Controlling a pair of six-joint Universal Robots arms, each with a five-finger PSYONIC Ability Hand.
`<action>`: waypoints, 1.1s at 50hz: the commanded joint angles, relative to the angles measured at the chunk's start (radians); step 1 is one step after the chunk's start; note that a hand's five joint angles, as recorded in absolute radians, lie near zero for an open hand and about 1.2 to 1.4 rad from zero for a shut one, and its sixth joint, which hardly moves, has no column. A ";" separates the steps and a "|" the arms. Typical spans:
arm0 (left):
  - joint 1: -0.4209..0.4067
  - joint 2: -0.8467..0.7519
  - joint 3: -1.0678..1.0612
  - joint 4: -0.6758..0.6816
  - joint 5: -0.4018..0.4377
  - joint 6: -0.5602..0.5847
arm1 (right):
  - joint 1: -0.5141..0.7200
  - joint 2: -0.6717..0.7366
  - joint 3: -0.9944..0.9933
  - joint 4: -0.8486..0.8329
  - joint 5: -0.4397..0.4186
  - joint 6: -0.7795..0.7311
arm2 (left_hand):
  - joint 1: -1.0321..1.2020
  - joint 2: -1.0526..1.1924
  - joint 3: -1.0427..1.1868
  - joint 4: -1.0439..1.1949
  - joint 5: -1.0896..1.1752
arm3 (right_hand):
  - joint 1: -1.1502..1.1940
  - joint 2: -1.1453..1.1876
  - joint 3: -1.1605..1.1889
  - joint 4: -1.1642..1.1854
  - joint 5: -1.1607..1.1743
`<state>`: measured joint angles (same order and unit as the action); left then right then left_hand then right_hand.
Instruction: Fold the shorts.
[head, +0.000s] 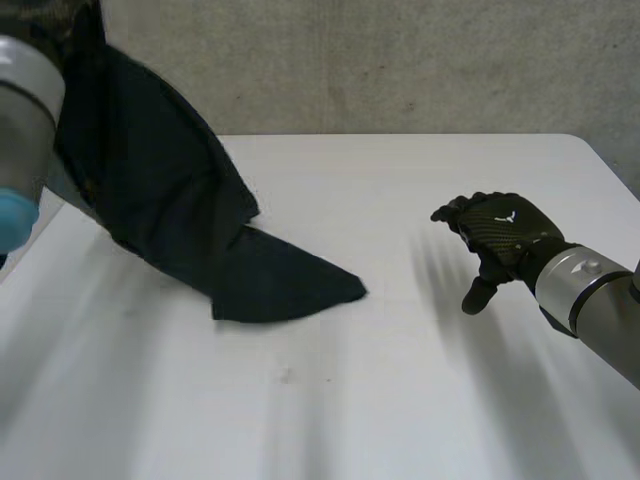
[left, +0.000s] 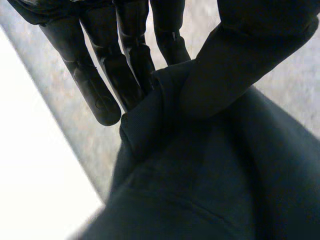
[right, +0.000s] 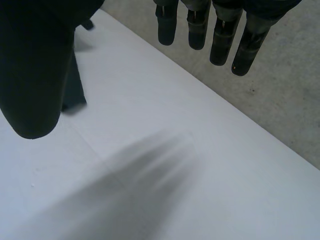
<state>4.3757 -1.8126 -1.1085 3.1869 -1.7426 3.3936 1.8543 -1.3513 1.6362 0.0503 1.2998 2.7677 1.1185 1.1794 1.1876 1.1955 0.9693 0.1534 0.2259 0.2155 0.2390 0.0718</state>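
Note:
The dark navy shorts (head: 190, 220) hang from the upper left of the head view, and their lower end rests on the white table (head: 400, 390). In the left wrist view, my left hand (left: 127, 60) is shut on a bunched fold of the shorts (left: 210, 190), pinching it between fingers and thumb. My right hand (head: 505, 235) hovers open above the table's right side, well clear of the cloth. In the right wrist view its fingers (right: 220, 35) are straight and hold nothing, and a bit of the shorts (right: 74, 87) lies beyond the thumb.
My left arm (head: 25, 130) stands raised at the near left, partly in front of the cloth. A grey wall (head: 400, 60) runs behind the table's far edge. Bare table stretches between the shorts and my right hand.

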 joint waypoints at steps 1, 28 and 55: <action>-0.249 -0.145 0.150 0.057 0.015 0.006 | -0.013 -0.008 -0.001 0.000 0.070 0.003 | 0.278 0.217 0.209 0.201 0.252 | 0.021 -0.051 -0.041 -0.064 -0.072; -0.527 -0.153 0.041 -0.048 0.066 0.004 | -0.159 -0.022 -0.033 0.013 0.058 0.058 | -0.925 -0.986 -0.995 -1.003 -0.951 | 0.021 -0.051 -0.041 -0.064 -0.072; -0.042 -0.106 -0.326 -0.205 0.232 0.001 | 0.178 0.050 0.083 -0.049 0.025 0.279 | -0.759 -0.819 -0.828 -0.836 -0.784 | 0.022 -0.050 -0.040 -0.063 -0.071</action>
<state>4.3295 -1.8700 -1.4069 2.9846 -1.5066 3.3921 1.9800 -1.4122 1.7313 0.0753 1.2928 2.9612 0.2304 0.2171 0.2331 0.2256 0.0519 0.1534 0.2259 0.2155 0.2390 0.0717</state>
